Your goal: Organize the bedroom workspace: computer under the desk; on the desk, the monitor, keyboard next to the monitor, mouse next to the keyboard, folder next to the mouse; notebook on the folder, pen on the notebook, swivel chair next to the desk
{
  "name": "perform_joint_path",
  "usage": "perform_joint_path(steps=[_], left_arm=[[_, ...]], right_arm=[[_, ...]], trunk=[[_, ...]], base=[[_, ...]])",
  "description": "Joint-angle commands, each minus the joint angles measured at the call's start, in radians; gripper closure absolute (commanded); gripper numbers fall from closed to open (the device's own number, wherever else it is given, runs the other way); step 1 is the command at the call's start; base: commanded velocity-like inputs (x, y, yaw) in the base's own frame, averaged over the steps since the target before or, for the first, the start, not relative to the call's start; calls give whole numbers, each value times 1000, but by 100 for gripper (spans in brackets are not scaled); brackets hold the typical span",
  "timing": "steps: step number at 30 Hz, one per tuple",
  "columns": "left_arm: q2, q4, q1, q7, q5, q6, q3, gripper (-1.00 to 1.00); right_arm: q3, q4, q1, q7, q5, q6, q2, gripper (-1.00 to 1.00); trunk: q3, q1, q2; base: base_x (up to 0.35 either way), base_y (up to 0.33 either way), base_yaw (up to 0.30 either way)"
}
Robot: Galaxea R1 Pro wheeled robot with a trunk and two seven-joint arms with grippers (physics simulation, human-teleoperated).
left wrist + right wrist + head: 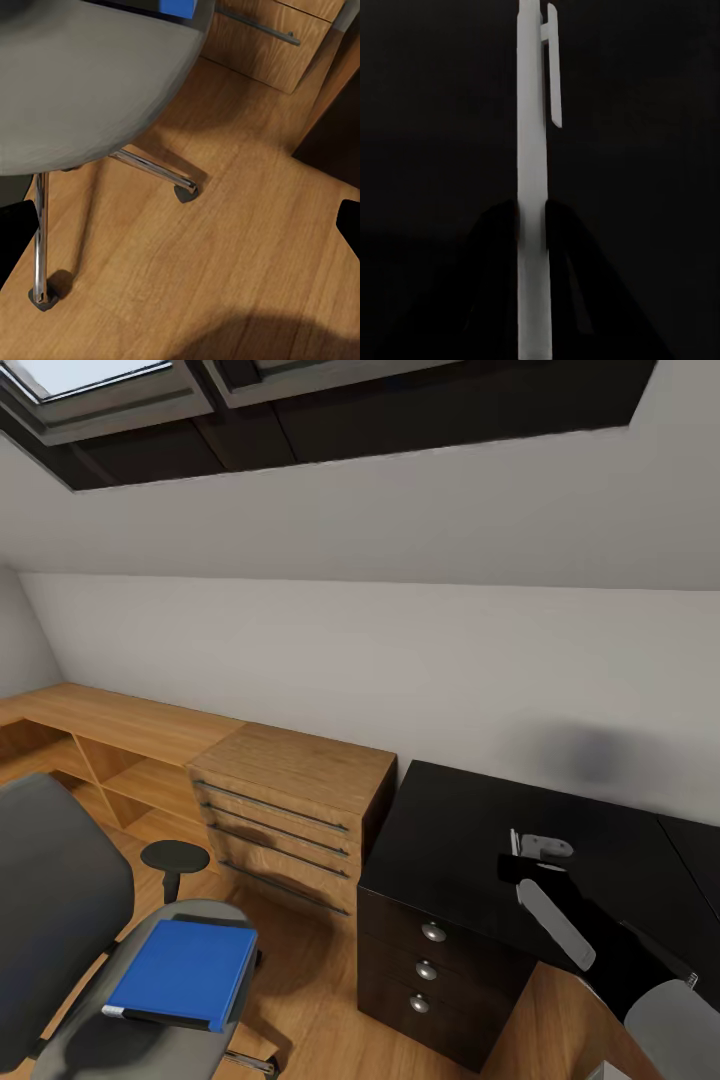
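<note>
My right jaws (pixel 540 852) squeeze the pen (pixel 534 225) over the black desk (pixel 450 840). It feels light, thin and slippery, so I think holding its middle is best. My left jaws (pixel 180 225) hang apart above the floor (pixel 225 247). The folder (pixel 183 972) lies on the chair (pixel 60 900).

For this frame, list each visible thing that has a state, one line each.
Folder: closed, lying flat on the swivel chair seat.
Pen: clamped between the right gripper fingers, above the black desk.
Black desk drawers: shut.
Wooden drawers: shut.
Left gripper: open, empty, above the floor.
</note>
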Motion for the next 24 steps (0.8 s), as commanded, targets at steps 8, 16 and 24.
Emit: perform_joint_path(steps=[8, 16, 24], left_arm=[[0, 0, -1, -3, -7, -8, 9, -100], [0, -1, -1, -4, -6, -11, 9, -100], [0, -1, -1, -4, -6, -12, 9, -100]], right_arm=[[5, 310, -159, 197, 9, -2, 26, 100], [5, 367, -183, 235, 53, -19, 42, 100], [5, 427, -184, 238, 58, -50, 55, 100]], trunk=[[-1, 0, -1], [-1, 0, -1], [-7, 8, -15]], base=[[0, 0, 0], [0, 0, 0], [0, 0, 0]])
